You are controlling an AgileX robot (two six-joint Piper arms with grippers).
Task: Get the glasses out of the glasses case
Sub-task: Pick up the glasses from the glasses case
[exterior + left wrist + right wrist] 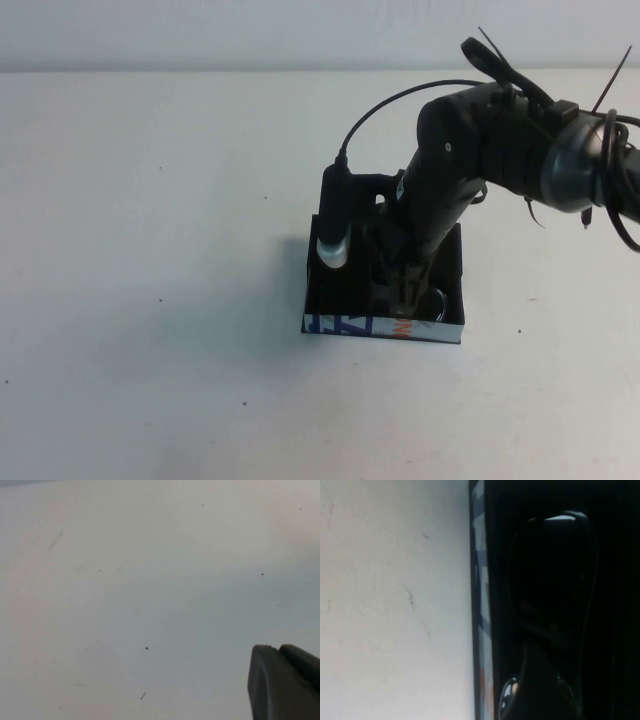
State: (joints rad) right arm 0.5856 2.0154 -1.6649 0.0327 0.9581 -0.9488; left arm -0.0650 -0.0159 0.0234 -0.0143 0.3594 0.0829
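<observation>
The glasses case (335, 295) is a black open box in the middle of the table, its white side with blue and orange print (385, 327) facing me. The dark glasses (432, 303) lie inside it; one lens shows beside the arm. In the right wrist view the glasses (550, 580) fill the dark inside of the case, next to its printed side (481, 605). My right gripper (403, 290) reaches down into the case, right at the glasses. My left gripper (277, 648) is shut and empty above bare table; it is out of the high view.
The white table (150, 250) stretches around the case on all sides. The right arm and its cables (520, 140) hang over the case's far right side. A wrist camera (333, 225) sits above the case's left half.
</observation>
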